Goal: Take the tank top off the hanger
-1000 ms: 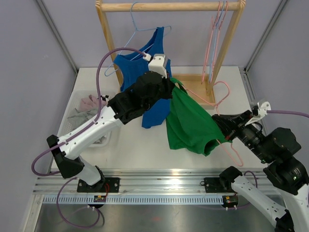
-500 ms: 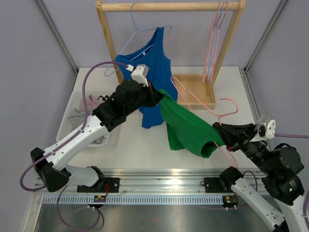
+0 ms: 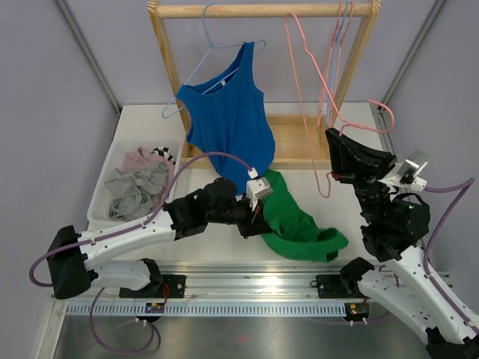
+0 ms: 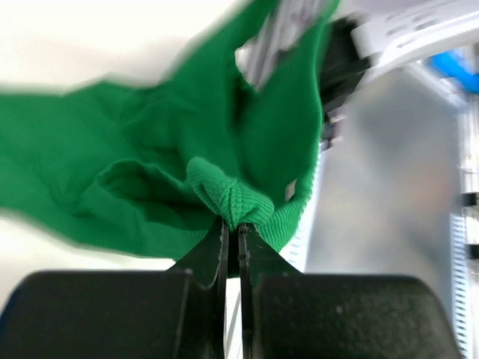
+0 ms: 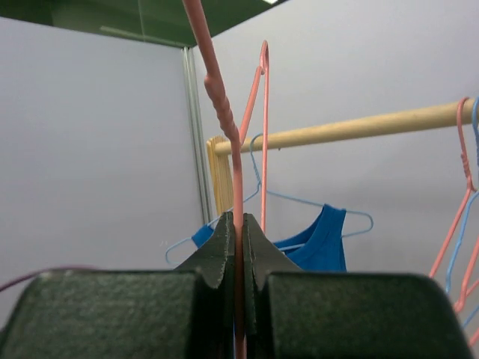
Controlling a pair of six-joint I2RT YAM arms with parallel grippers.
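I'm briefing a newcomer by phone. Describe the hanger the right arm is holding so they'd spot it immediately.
Find the wooden rack at the back of the table. Near its right post, the right end effector is shut on a bare pink hanger. The other pink hangers dangle from the rail, and the blue hanger carries a blue tank top.

Green tank top (image 4: 112, 149): ribbed knit cloth, matt. Pink hanger (image 5: 237, 187): smooth coated wire. Rack (image 3: 262, 10): bare wood.
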